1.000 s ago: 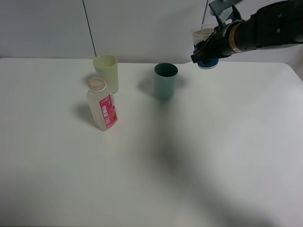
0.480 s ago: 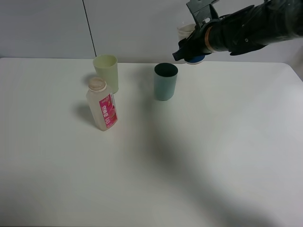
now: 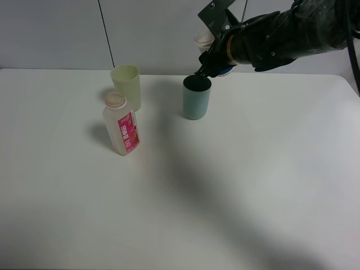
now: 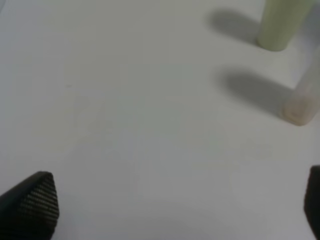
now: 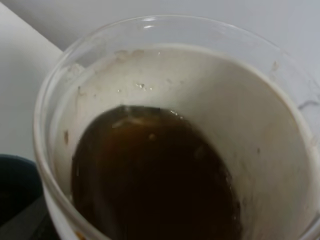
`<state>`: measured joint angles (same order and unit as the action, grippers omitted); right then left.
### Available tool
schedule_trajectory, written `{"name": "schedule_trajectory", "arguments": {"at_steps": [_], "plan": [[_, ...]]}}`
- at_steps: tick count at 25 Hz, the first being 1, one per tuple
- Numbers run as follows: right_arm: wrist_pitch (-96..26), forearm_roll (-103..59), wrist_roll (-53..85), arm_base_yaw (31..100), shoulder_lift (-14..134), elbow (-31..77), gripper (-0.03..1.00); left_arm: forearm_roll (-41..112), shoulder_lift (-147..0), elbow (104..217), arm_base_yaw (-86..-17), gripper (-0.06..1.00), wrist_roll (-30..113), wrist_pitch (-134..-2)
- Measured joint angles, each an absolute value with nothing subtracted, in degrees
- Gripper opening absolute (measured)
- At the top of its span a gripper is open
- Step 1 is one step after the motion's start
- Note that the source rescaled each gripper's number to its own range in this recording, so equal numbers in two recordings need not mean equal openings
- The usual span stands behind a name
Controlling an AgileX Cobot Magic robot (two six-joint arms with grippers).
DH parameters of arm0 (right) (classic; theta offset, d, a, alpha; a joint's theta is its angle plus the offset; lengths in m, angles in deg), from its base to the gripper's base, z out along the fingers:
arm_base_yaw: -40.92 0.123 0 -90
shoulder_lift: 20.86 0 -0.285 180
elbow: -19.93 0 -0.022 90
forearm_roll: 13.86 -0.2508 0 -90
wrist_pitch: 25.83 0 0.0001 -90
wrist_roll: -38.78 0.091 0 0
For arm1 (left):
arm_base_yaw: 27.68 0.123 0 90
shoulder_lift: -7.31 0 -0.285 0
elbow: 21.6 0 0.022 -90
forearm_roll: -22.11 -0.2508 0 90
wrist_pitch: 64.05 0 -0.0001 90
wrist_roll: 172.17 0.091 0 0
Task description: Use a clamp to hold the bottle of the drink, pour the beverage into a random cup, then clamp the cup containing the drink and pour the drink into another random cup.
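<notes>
My right gripper is shut on a clear white cup with a blue base and holds it tilted, just above and behind the teal cup. The right wrist view looks into the held cup, where dark brown drink lies against the lower side. The teal cup's rim shows beside it. The bottle, with a pink label and a cap on, stands at the left. A pale green cup stands behind it. My left gripper is open and empty above the table, near the bottle's base and the green cup.
The white table stretches wide toward the front and right. A grey wall with a dark vertical seam stands behind the table's back edge. The right arm reaches in from the back right.
My right gripper has carried the cup to the left, from the back right to above the teal cup, and has tilted it further. The bottle and the standing cups have not moved.
</notes>
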<state>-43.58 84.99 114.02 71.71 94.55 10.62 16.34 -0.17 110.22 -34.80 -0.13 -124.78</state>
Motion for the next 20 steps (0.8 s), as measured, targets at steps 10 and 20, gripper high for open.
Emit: {"name": "schedule_trajectory", "arguments": {"at_steps": [10, 20], "plan": [[-46.78, 84.99, 106.1, 74.14, 95.12, 10.79, 0.0, 16.29, -0.17, 110.22, -34.8, 1.0, -0.13, -124.78], [-51.11, 84.94, 97.79, 75.5, 95.18, 10.79, 0.0, 16.36, -0.17, 110.22, -34.8, 1.0, -0.13, -124.78]]}}
